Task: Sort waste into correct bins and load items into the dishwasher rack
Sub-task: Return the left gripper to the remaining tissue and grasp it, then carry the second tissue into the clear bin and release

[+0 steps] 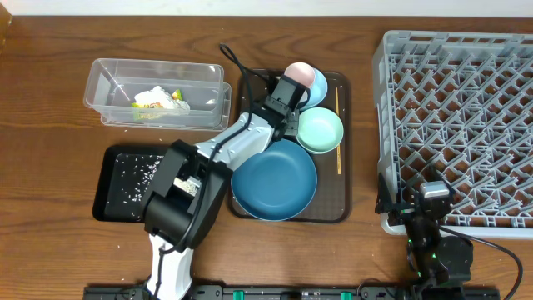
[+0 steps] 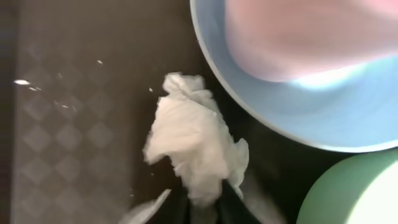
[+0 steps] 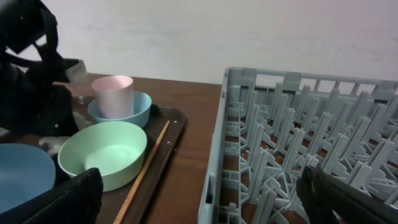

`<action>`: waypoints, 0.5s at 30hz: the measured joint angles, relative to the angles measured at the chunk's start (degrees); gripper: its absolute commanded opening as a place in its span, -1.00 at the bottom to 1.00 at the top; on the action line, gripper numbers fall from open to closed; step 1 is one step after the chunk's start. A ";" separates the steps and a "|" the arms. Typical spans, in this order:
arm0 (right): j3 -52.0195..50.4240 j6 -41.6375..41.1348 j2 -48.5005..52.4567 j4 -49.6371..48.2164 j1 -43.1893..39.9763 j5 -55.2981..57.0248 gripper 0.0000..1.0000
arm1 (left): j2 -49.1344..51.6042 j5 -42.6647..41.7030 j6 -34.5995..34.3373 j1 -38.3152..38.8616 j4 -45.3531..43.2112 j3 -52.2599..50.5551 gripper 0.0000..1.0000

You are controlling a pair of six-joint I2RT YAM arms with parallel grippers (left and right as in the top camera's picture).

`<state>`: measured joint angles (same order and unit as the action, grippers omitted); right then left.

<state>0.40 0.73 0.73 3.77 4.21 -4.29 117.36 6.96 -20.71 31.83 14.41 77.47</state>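
- The left jaws are closed on a crumpled tissue [image 2: 193,149], pinching its lower end; the rest of the wad stands free above the patterned floor of the dark-brown serving tray [image 1: 341,187].
- The left arm [image 1: 241,137] reaches from the near edge of the bench [image 1: 50,150] to the far left part of that tray, just beside the pale-blue small bowl [image 1: 318,90].
- A pink cup [image 1: 300,75] stands upright inside the pale-blue small bowl.
- The mint-green bowl [image 1: 321,131] sits just in front of that bowl, and the large blue plate-bowl [image 1: 275,179] fills the tray's near half, its rim meeting the mint one.
- A thin wooden chopstick [image 1: 337,129] lies along the tray's right side, beside the mint-green bowl.
- The clear plastic tub [image 1: 96,87] stands at the far left of the bench, holding a white scrap [image 1: 152,99] and a yellow-green snack wrapper [image 1: 176,95].
- The shallow black tray [image 1: 104,208] lies in front of the tub, with loose rice grains [image 1: 141,171] scattered over its floor.
- The grey dishwasher rack [image 1: 466,108] takes up the bench's right side, well apart from the bins.
- The right jaws stand wide apart with nothing between them, low at the rack's near left corner and facing along its pegs.
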 measured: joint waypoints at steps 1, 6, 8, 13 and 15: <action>0.00 0.00 0.00 0.00 0.00 0.00 0.98 | -0.72 0.50 -0.04 -0.02 0.57 0.00 -0.88; 0.00 0.00 0.00 0.00 0.00 -0.02 0.97 | -8.59 4.81 0.04 -0.04 2.89 0.00 -0.88; 0.00 0.00 0.00 -0.02 0.00 0.00 0.99 | -12.85 7.30 0.02 -0.24 3.28 0.00 -0.88; 0.00 0.00 0.00 -0.02 0.00 0.00 0.99 | -20.87 13.05 -0.02 -2.56 2.29 0.00 -0.88; 0.00 0.00 0.00 0.00 0.00 0.00 0.98 | -22.32 14.78 -0.24 -4.79 1.38 0.00 -0.88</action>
<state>0.40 0.73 0.73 3.77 4.21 -4.29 95.04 21.74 -20.95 27.05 15.79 77.47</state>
